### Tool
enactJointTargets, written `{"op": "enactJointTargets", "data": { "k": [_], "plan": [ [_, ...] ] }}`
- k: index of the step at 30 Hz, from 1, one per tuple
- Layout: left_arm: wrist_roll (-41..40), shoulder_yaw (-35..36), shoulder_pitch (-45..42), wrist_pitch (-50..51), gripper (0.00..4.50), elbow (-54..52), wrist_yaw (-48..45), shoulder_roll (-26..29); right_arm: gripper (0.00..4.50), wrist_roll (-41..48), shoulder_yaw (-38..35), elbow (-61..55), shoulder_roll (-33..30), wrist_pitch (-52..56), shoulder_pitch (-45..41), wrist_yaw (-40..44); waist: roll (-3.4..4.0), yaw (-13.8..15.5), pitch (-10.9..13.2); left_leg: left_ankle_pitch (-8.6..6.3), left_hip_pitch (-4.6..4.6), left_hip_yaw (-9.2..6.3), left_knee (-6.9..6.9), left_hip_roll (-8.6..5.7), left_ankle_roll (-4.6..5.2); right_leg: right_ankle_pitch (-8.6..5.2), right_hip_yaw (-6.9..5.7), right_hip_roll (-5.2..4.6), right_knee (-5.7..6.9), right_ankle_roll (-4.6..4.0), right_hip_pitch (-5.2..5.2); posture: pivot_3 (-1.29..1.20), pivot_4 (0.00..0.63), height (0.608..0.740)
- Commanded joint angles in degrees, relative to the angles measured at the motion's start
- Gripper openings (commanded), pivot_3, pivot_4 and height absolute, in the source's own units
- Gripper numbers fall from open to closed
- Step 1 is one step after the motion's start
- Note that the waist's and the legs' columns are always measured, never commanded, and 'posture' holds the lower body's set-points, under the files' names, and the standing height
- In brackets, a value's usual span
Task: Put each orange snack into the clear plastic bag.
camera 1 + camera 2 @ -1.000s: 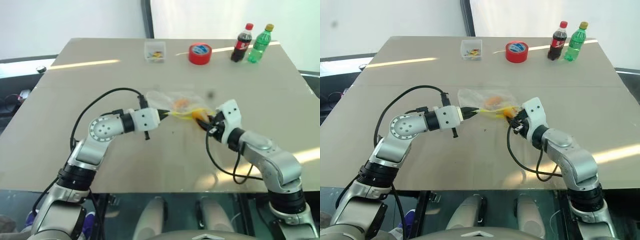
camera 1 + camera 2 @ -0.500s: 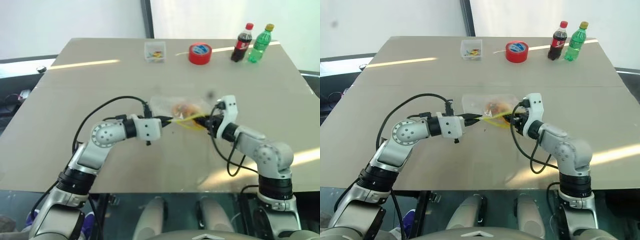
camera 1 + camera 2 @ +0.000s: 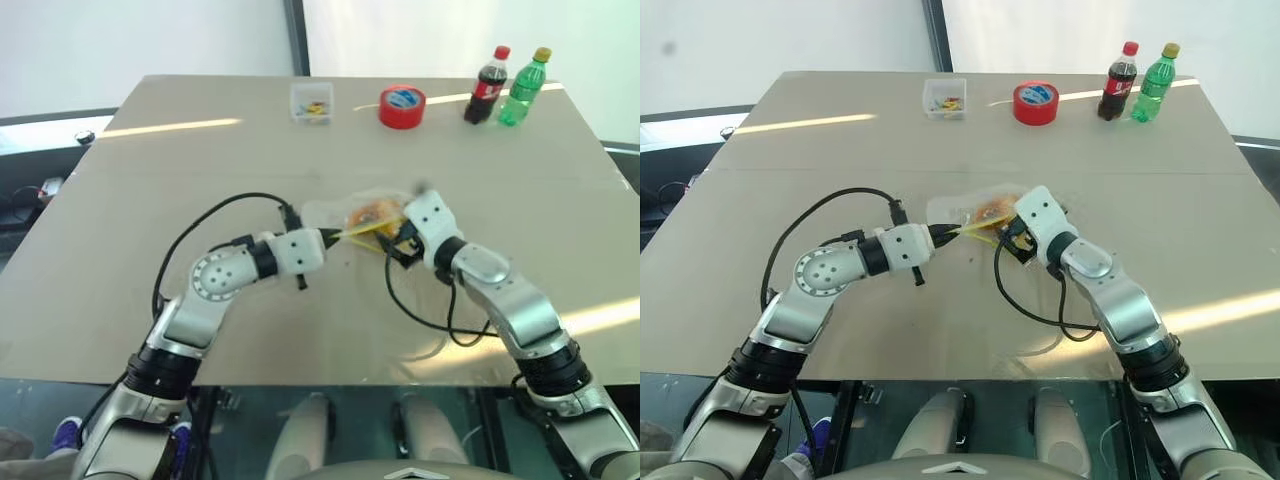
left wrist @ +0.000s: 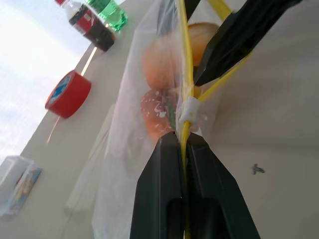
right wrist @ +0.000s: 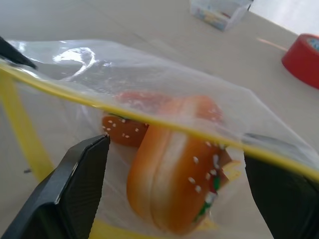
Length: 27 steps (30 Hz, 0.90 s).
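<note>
The clear plastic bag hangs just above the middle of the desk, between the two arms. The left end effector is clamped tight on the bag's yellow seal strip. The right end effector stands wide apart at the bag's other end, one finger on each side of it, gripping nothing. Both orange snacks sit inside the bag, touching each other.
</note>
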Motion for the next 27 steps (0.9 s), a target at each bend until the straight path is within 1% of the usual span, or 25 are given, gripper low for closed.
{"op": "enactJointTargets", "data": {
  "k": [1,3,6,8,10,11,12,13,16,19,23,24,26,27],
  "plan": [
    [0.35,2.34,-1.75,0.89,0.00,0.26,2.21,-0.11,4.08,2.16,-5.36,-7.81,-4.23,0.17,1.74,4.22,0.00,0.16,0.00,0.00,0.00,-0.03,0.00,0.00,0.00,0.00,-0.03,0.00,-0.01,0.00,0.01,0.00,0.150,0.740],
    [1.07,2.13,-2.17,-0.40,0.00,0.79,2.65,0.10,4.08,0.86,-5.18,-10.39,-7.90,-2.39,3.46,6.77,0.00,0.10,0.00,0.00,0.02,-0.03,0.00,0.00,0.00,0.00,-0.04,0.00,-0.02,0.00,0.04,0.00,0.150,0.740],
    [2.34,1.69,-2.54,-3.64,0.00,1.17,3.37,0.48,4.08,-4.89,-2.22,-12.61,-13.82,-8.25,5.38,9.39,0.00,-0.14,0.00,0.00,0.03,-0.01,-0.01,0.01,0.00,0.00,-0.03,0.01,-0.02,0.00,0.04,0.00,0.150,0.740],
    [3.53,1.45,-2.91,-6.01,0.00,1.27,4.03,0.69,4.08,-6.63,-0.45,-13.79,-15.10,-10.52,5.13,10.77,0.00,-0.28,0.00,0.00,0.05,0.04,-0.01,0.01,0.00,0.00,0.00,0.01,-0.02,0.00,0.04,0.00,0.150,0.740],
    [3.86,1.17,-3.13,-6.28,0.00,0.01,4.15,0.25,4.08,-8.64,3.00,-13.66,-13.27,-10.79,2.07,11.04,0.00,-0.41,0.00,0.00,0.06,0.05,-0.01,0.02,0.00,0.00,0.00,0.01,0.00,0.00,0.04,0.00,0.150,0.740],
    [4.24,0.77,-3.28,-6.33,0.00,-0.46,3.98,0.12,3.56,-10.18,5.17,-12.73,-11.94,-11.73,0.18,11.24,0.00,-0.46,0.00,0.00,0.08,0.07,-0.01,0.03,0.00,0.00,0.02,0.03,0.01,0.00,0.04,0.00,0.150,0.740],
    [4.55,0.49,-3.39,-6.37,0.00,-0.69,3.85,0.06,3.34,-11.29,6.54,-12.02,-10.99,-12.37,-1.03,11.44,0.00,-0.46,0.00,0.00,0.09,0.07,-0.01,0.04,0.00,0.00,0.02,0.05,0.02,0.00,0.04,0.00,0.150,0.740],
    [5.03,0.01,-3.48,-6.52,0.00,-0.99,3.65,0.05,2.88,-13.37,8.50,-10.50,-9.94,-13.48,-2.59,11.40,0.00,-0.40,0.00,0.00,0.09,0.06,-0.01,0.04,0.00,0.00,0.02,0.07,0.03,0.00,0.04,0.00,0.150,0.740],
    [5.38,-0.92,-3.73,-5.67,0.00,-1.83,2.91,-0.28,2.88,-17.63,12.62,-5.25,-6.79,-16.62,-6.81,11.65,-0.02,0.01,-0.01,0.00,0.06,0.02,0.00,0.04,-0.01,0.00,-0.01,0.06,-0.01,0.00,0.04,0.00,0.150,0.740],
    [5.56,-1.12,-3.93,-4.52,0.00,-2.15,2.75,-0.55,2.88,-19.96,13.58,-1.54,-4.41,-18.51,-9.75,11.66,-0.03,0.16,0.00,0.00,0.01,0.01,0.04,-0.04,-0.01,0.00,-0.03,-0.04,-0.05,0.00,0.06,0.00,0.150,0.740],
    [5.96,-1.25,-3.93,-2.62,0.00,-3.49,2.91,-1.16,2.88,-22.46,13.98,1.22,-3.33,-20.76,-10.79,12.57,-0.03,0.13,0.00,0.01,0.01,-0.06,0.02,-0.04,-0.02,0.00,-0.07,-0.04,-0.04,0.00,0.04,0.00,0.150,0.740],
    [6.07,-1.25,-3.84,-2.33,0.00,-3.72,2.98,-1.23,2.35,-23.15,14.07,1.75,-3.03,-21.16,-10.94,12.51,-0.03,0.09,0.00,0.01,0.01,-0.06,0.02,-0.03,-0.02,0.00,-0.07,-0.03,-0.04,0.00,0.04,0.00,0.150,0.740],
    [6.28,-1.17,-3.68,-1.69,0.00,-4.01,3.06,-1.28,1.70,-24.79,14.37,2.60,-2.66,-22.43,-11.23,12.46,-0.03,0.01,0.00,0.01,0.02,-0.05,0.02,-0.03,-0.02,0.00,-0.06,-0.03,-0.03,0.00,0.04,0.00,0.150,0.740],
    [6.32,-1.07,-3.61,-1.25,0.00,-4.19,3.14,-1.40,1.70,-25.26,14.40,2.88,-2.55,-22.99,-11.25,12.73,-0.03,-0.02,0.00,0.01,0.02,-0.04,0.02,-0.03,-0.02,0.00,-0.06,-0.03,-0.02,0.00,0.04,0.00,0.150,0.740]
  ]
}}
